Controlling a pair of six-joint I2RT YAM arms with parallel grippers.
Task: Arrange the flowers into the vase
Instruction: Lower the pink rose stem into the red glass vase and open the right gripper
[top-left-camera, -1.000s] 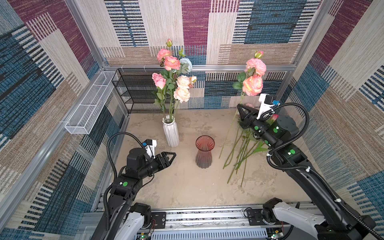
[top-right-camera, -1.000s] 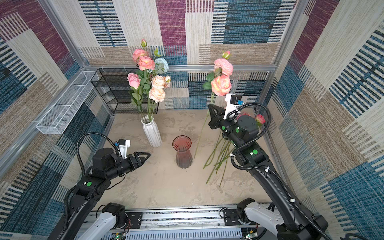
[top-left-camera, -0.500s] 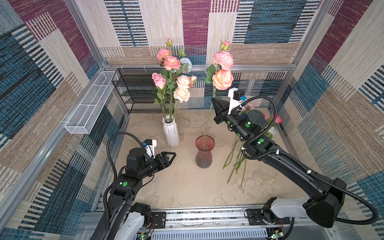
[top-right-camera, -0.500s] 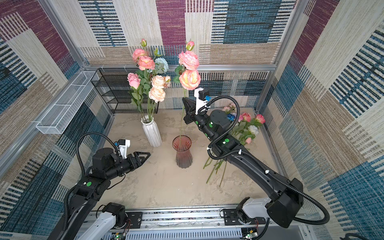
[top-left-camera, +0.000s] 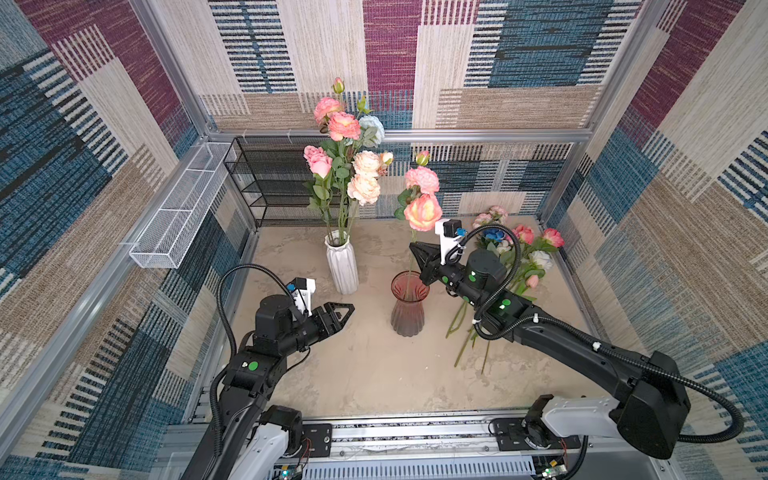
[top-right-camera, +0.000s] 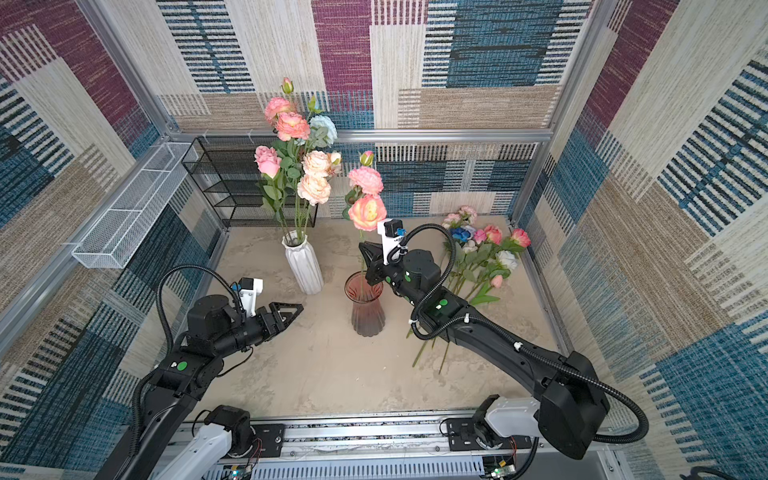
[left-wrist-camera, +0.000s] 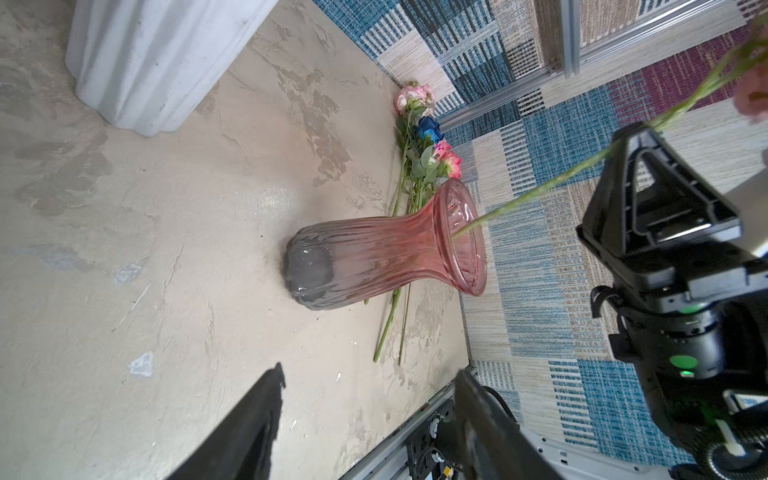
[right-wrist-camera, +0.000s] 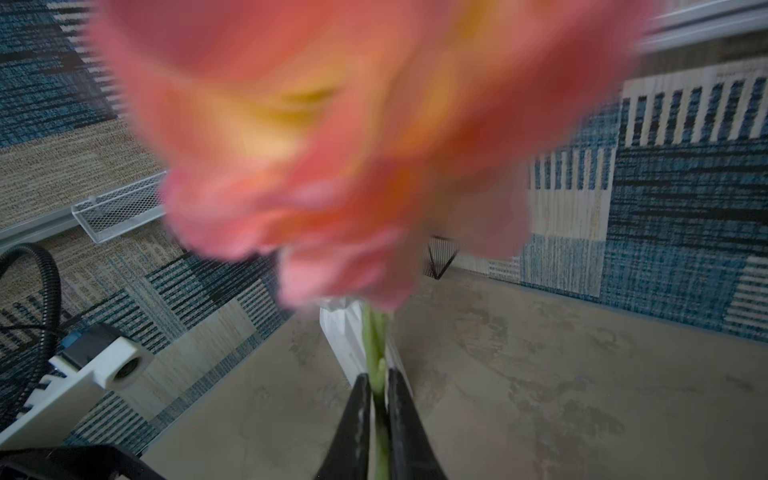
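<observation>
In both top views the right tool (top-left-camera: 417, 262) stood just above the pink vase (top-left-camera: 409, 305). It was nipped narrow on the stem of a peach rose (top-left-camera: 423, 212), whose foot was already down inside the vase. The left tool (top-left-camera: 347, 316) hung wide and empty near the vase. More flowers (top-left-camera: 511, 257) lay on the table (top-left-camera: 374, 374), on the vase's far side from that tool.

The left wrist view showed the stem (left-wrist-camera: 540, 191) slanting into the vase's mouth.

From the right wrist, the blurred bloom filled the view and the jaws hugged the stem.

To my eye such a rose is light and top-heavy, with a thin, slick stem. It is best held on bare stem below the leaves.
</observation>
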